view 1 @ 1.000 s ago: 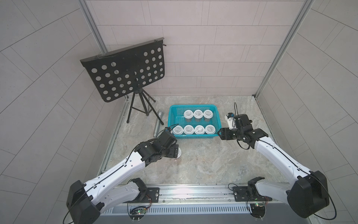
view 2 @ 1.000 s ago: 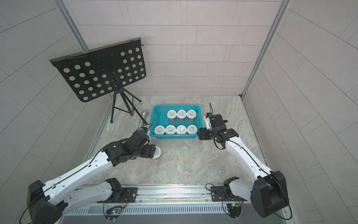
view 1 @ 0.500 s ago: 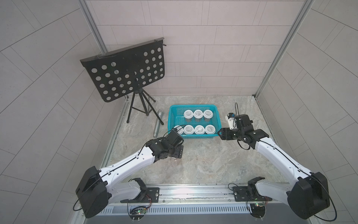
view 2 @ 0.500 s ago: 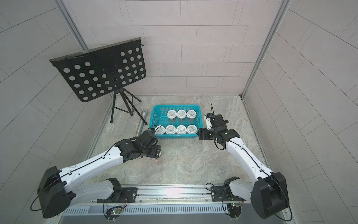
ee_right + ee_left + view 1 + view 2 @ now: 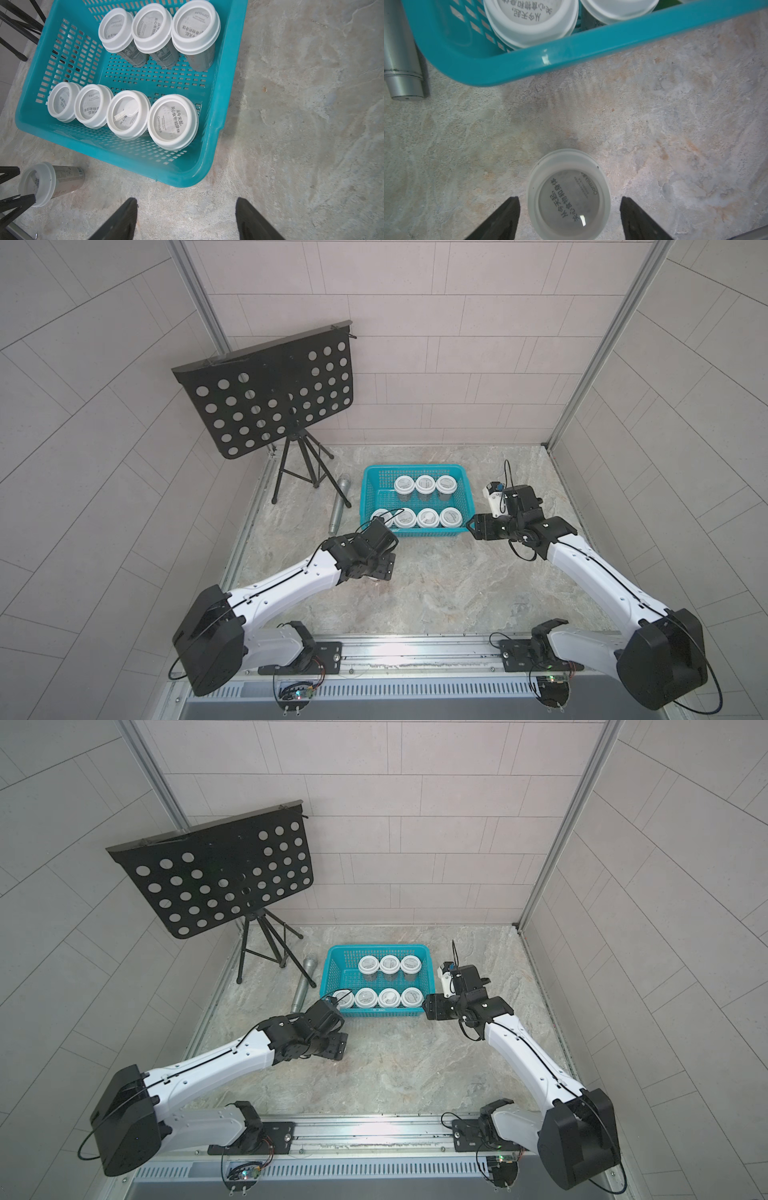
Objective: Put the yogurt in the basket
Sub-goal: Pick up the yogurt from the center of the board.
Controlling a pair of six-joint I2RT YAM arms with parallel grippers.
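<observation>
The teal basket (image 5: 411, 467) (image 5: 378, 947) stands at the back middle of the floor and holds several upright yogurt cups (image 5: 426, 484) (image 5: 172, 122) with white lids. One more yogurt cup (image 5: 569, 187) (image 5: 44, 184) stands on the floor just in front of the basket's near left corner. My left gripper (image 5: 384, 568) (image 5: 569, 198) is open and straddles this cup, with a small gap on each side of the lid. In both top views that cup is hidden under the gripper. My right gripper (image 5: 473, 526) (image 5: 186, 200) is open and empty by the basket's near right corner.
A grey metal cylinder (image 5: 338, 506) (image 5: 400, 62) lies on the floor left of the basket. Behind it a black perforated music stand (image 5: 270, 398) rises on a tripod. Tiled walls close the floor on three sides, and a metal rail (image 5: 415, 649) runs along the front.
My left gripper has moved right over the loose cup, which showed beside it before and now sits between its fingers. Its jaws have narrowed a little. The right arm has not moved.
</observation>
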